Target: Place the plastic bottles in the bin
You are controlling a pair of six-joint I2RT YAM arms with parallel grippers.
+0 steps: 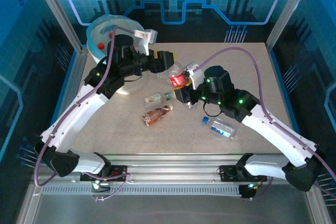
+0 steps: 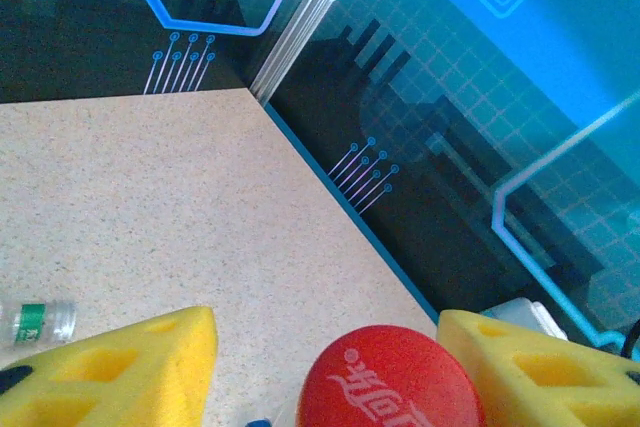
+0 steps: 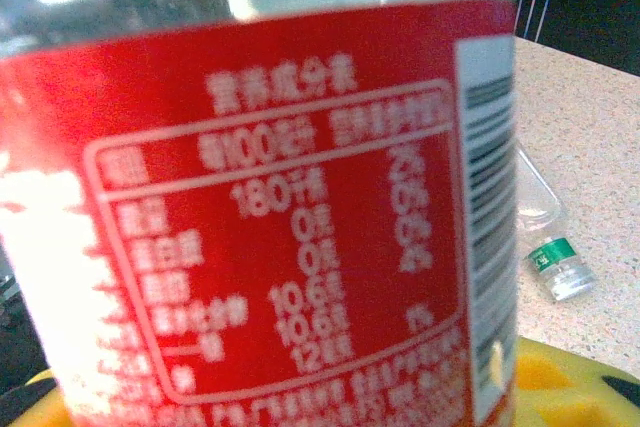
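A clear bottle with a red label (image 1: 179, 80) is held off the table mid-scene between both arms. My right gripper (image 1: 185, 89) is shut on its body; the label (image 3: 280, 217) sits close to the right wrist camera, with a yellow pad (image 3: 565, 377) below it. My left gripper (image 1: 169, 65) is open around the bottle's red cap (image 2: 390, 382), with table showing between the cap and the left yellow finger (image 2: 130, 367). Three bottles lie on the table: green-labelled clear (image 1: 157, 97), orange-brown (image 1: 157, 115), blue-labelled clear (image 1: 220, 127). The white bin (image 1: 90, 38) stands at the far left.
The bin's blue-lined opening holds something with a red cap (image 1: 111, 35). Metal frame posts (image 1: 286, 9) and dark panels enclose the table. The green-labelled bottle also lies on the table in the wrist views (image 2: 35, 322) (image 3: 555, 262).
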